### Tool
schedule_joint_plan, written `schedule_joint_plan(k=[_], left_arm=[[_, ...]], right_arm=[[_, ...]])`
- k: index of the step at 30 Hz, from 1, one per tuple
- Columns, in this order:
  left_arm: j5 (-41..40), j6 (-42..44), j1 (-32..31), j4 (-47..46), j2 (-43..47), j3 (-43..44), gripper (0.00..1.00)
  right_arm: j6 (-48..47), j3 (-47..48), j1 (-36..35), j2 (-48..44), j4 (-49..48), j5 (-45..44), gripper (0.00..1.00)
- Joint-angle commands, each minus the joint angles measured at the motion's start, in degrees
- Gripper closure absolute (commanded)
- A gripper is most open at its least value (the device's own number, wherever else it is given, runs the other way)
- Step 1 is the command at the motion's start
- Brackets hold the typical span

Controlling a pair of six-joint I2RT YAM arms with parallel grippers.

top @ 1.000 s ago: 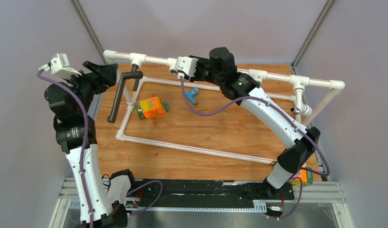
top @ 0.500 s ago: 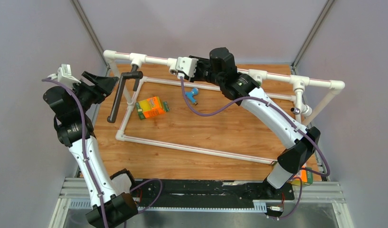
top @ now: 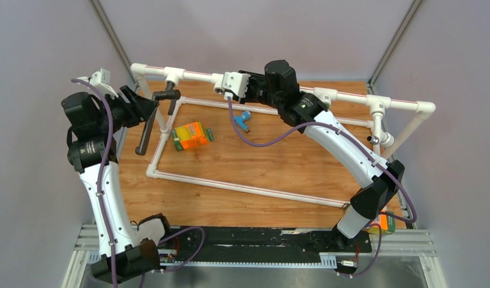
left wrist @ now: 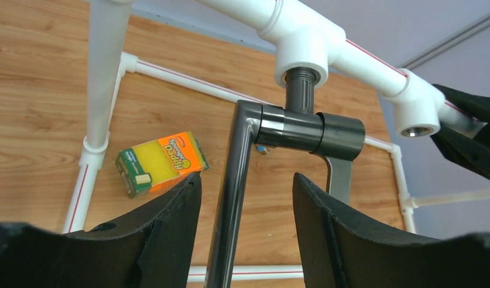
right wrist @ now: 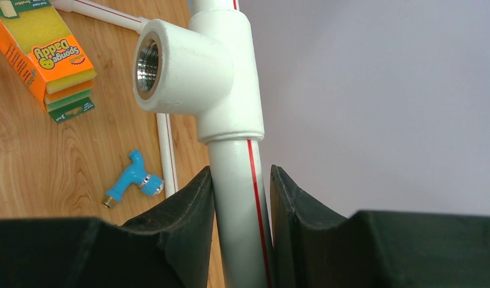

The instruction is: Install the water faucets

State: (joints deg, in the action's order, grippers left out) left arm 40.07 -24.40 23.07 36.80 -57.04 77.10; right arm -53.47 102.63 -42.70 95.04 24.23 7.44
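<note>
Wooden table (top: 260,165) — sponge box (top: 191,135), blue faucet (top: 245,119), pipe frame (top: 242,188).

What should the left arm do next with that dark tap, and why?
Probably close the left gripper on the dark faucet: its open fingers straddle the long tube without touching, the thread sits in the tee socket, and the right gripper clamps the white pipe.
</note>
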Motion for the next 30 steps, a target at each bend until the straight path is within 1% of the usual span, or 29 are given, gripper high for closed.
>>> schedule_joint_plan(k=[1, 3, 6, 7, 10, 11, 12, 13, 14, 15, 16, 18, 21, 22, 27, 28, 29, 30], left_arm=[[-6.83, 8.66, -4.60, 6.35, -3.07, 4.45, 0.36], [-9.82, 10.50, -6.10, 8.28, -4.57, 5.95, 0.37], [-10.37, 12.10, -7.25, 9.61, -5.72, 7.01, 0.42], [-10.28, 12.62, -7.60, 9.70, -5.98, 7.18, 0.48], [-10.63, 13.76, -8.30, 9.78, -6.07, 8.32, 0.60], [-10.72, 14.73, -8.48, 9.79, -5.98, 8.68, 0.71], [-10.89, 15.26, -8.48, 9.79, -5.89, 9.46, 0.75], [-11.42, 16.39, -8.57, 9.87, -5.63, 9.82, 0.84], [-11.86, 17.54, -8.57, 10.05, -5.54, 10.95, 0.88], [-12.91, 17.98, -8.66, 10.48, -5.54, 11.66, 0.97], [-13.35, 19.12, -8.83, 10.75, -5.54, 12.97, 1.00], [-14.76, 20.96, -10.31, 10.93, -5.46, 14.91, 1.00], [-20.20, 24.40, -14.88, 11.02, -5.02, 17.02, 1.00], [-23.00, 26.84, -17.07, 11.02, -4.84, 17.38, 1.00], [-30.74, 32.57, -22.89, 10.05, -4.14, 18.44, 1.00], [-33.19, 34.84, -25.77, 10.05, -4.22, 18.61, 1.00], [-34.70, 36.34, -26.84, 10.22, -4.22, 18.79, 1.00], [-37.32, 38.71, -29.81, 10.14, -4.22, 18.79, 1.00]], right_arm=[[7.77, -3.05, -2.74, 3.74, 6.97, 7.59, 1.00], [7.68, -3.05, -2.65, 3.66, 6.97, 7.50, 1.00], [7.68, -3.05, -2.74, 3.66, 6.97, 7.32, 1.00], [7.68, -3.05, -2.65, 3.66, 7.06, 7.32, 1.00], [7.68, -3.05, -2.65, 3.83, 6.97, 7.24, 1.00], [7.59, -3.05, -2.74, 3.83, 7.06, 7.24, 1.00], [7.59, -3.05, -2.65, 3.75, 7.06, 7.24, 1.00], [7.59, -3.05, -2.65, 3.83, 6.97, 7.24, 1.00], [7.59, -3.05, -2.74, 3.83, 6.97, 7.15, 1.00], [7.51, -3.05, -2.65, 3.92, 6.97, 7.06, 1.00], [7.51, -3.05, -2.74, 3.92, 6.97, 7.06, 1.00], [7.51, -2.96, -2.65, 4.01, 6.97, 7.06, 1.00], [7.42, -2.96, -2.74, 4.01, 6.97, 6.97, 1.00], [7.42, -2.87, -2.74, 4.01, 6.97, 6.97, 1.00], [7.42, -2.70, -2.65, 4.18, 6.97, 6.97, 1.00], [7.42, -2.70, -2.65, 4.10, 6.97, 6.97, 1.00], [7.42, -2.70, -2.65, 4.18, 6.97, 6.97, 1.00], [7.51, -2.61, -2.74, 4.27, 6.97, 6.97, 1.00]])
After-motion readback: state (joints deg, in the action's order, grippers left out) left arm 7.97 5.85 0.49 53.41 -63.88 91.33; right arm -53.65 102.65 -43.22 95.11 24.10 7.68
